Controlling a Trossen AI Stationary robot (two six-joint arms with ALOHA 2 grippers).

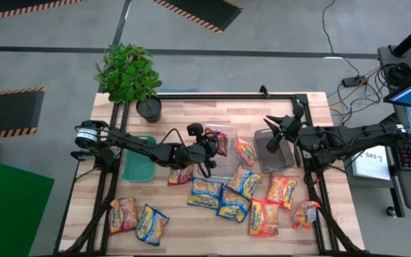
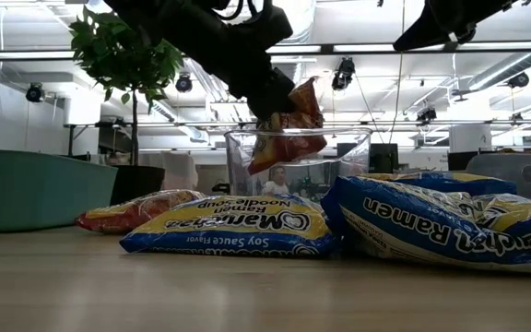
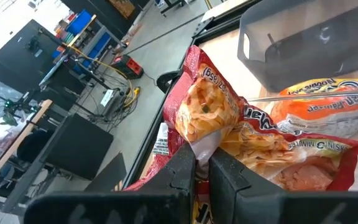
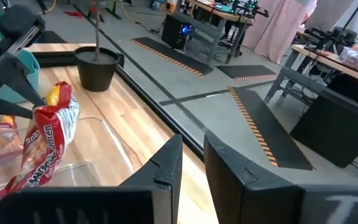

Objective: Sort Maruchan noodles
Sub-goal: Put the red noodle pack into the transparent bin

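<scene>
My left gripper (image 1: 215, 145) is shut on a maroon-edged Maruchan packet (image 2: 289, 129) over the clear bin (image 1: 227, 135). An orange-edged packet (image 3: 328, 102) lies beside that bin. Several more packets lie flat on the table's near half: blue-edged ones (image 1: 205, 191), orange-red ones (image 1: 264, 218) and maroon ones (image 1: 123, 214). My right gripper (image 4: 192, 165) hangs shut and empty above the grey bin (image 1: 273, 157). The right wrist view also shows the held packet (image 4: 45, 140). My left gripper pinches the maroon packet by a crumpled edge (image 3: 205, 148) between its two fingers. It comes slanting down from the table's left. The packet is lifted and hangs tilted below the fingers, and its lower end (image 2: 267, 164) dips below the clear bin's rim.
A teal bin (image 1: 140, 165) stands under the left arm. A potted plant (image 1: 130, 75) is at the far left corner. A black frame rail (image 1: 227, 95) runs along the far edge. Bare wood shows along the near edge (image 1: 198, 239).
</scene>
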